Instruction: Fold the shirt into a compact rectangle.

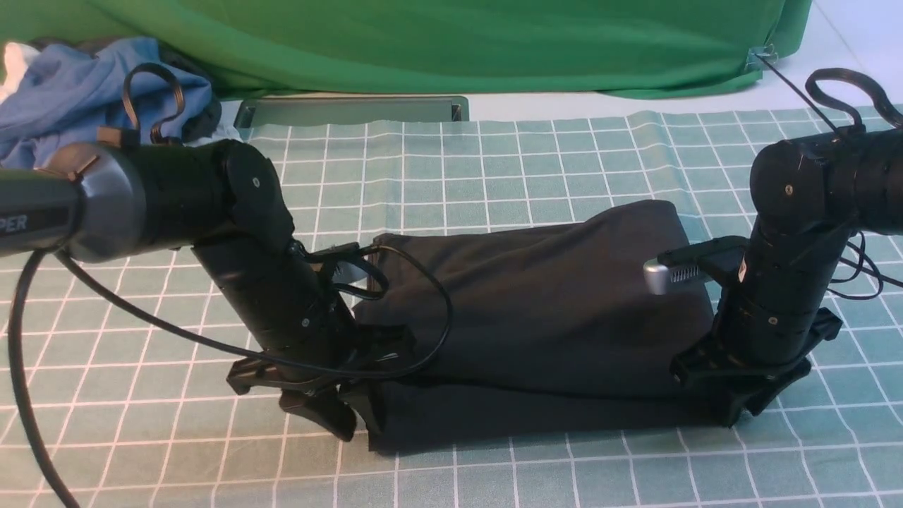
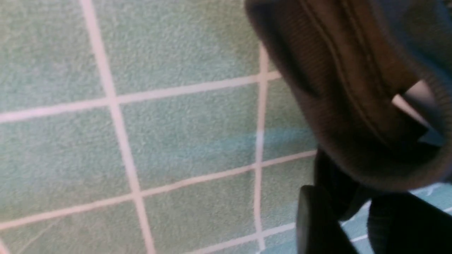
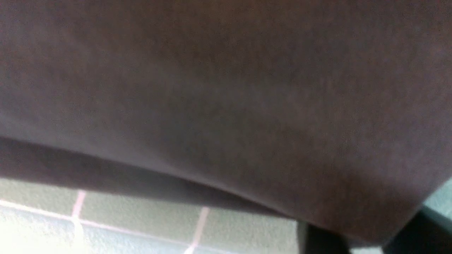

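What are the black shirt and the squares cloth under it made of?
The black shirt looks like soft, matte knit fabric, maybe cotton, because it bends in smooth folds. The squares cloth seems to be fabric too, a bit fuzzy up close and wrinkled, but I can't tell which kind.

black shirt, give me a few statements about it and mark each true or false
The shirt is laid out flat with its sleeves spread wide. False: it is folded into a layered bundle.
The shirt lies on a grid-patterned cloth. True.
The left gripper is at the shirt's near edge. True.
The right gripper is over the blue garment. False: it is at the shirt's near right corner.
The blue garment lies beyond the shirt, to the left. True.
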Motion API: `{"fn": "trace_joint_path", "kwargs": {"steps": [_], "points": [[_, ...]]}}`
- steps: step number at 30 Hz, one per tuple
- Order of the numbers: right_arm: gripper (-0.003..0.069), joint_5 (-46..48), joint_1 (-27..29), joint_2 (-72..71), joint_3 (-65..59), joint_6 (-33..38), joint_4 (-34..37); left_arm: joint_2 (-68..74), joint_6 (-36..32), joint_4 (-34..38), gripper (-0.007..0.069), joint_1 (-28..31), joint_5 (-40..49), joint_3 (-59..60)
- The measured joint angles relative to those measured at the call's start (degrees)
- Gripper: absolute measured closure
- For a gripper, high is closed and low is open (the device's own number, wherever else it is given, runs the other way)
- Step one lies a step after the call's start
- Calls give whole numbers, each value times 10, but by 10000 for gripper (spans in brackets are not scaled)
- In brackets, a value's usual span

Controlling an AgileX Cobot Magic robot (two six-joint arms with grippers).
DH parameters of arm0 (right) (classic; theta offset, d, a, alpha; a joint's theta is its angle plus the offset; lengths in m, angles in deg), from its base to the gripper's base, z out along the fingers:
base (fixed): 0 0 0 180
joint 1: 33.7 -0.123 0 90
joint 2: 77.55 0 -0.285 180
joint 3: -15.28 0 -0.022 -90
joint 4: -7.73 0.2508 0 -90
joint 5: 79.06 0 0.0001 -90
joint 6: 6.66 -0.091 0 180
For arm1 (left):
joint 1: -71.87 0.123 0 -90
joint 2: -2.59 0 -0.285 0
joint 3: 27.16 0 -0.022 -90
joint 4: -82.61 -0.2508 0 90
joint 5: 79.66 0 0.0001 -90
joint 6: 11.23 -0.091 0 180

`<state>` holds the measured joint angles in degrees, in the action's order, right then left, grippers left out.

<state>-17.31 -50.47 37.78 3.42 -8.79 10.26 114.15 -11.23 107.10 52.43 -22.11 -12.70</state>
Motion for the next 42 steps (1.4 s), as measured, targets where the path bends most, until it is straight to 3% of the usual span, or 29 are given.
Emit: {"fn": "trace_joint_path", "kwargs": {"steps": [1, 6, 12, 14, 18, 22, 31, 36, 42], "points": [[295, 19, 0, -1, 0, 4, -1, 0, 4, -12, 350, 0, 13, -7], [249, 58, 0, -35, -1, 15, -3, -13, 17, -37, 239, 0, 59, -56], [249, 72, 0, -122, -1, 12, -3, -46, 19, -39, 203, 0, 62, -101], [297, 74, 0, -185, -1, 12, -2, -62, 21, -39, 209, 0, 50, -107], [448, 75, 0, -296, -1, 12, -2, -75, 22, -41, 246, 0, 42, -107], [613, 77, 0, -441, -1, 1, -2, -78, 23, -56, 337, 0, 40, -107], [631, 28, 0, -756, -18, 1, -2, -78, 24, -79, 540, 0, 27, -107], [631, -15, 0, -866, -71, -29, -2, -78, 24, -63, 572, 0, 48, -107], [631, -7, 0, -871, -120, -47, -2, -81, 26, -31, 571, -30, 62, -81]]}}
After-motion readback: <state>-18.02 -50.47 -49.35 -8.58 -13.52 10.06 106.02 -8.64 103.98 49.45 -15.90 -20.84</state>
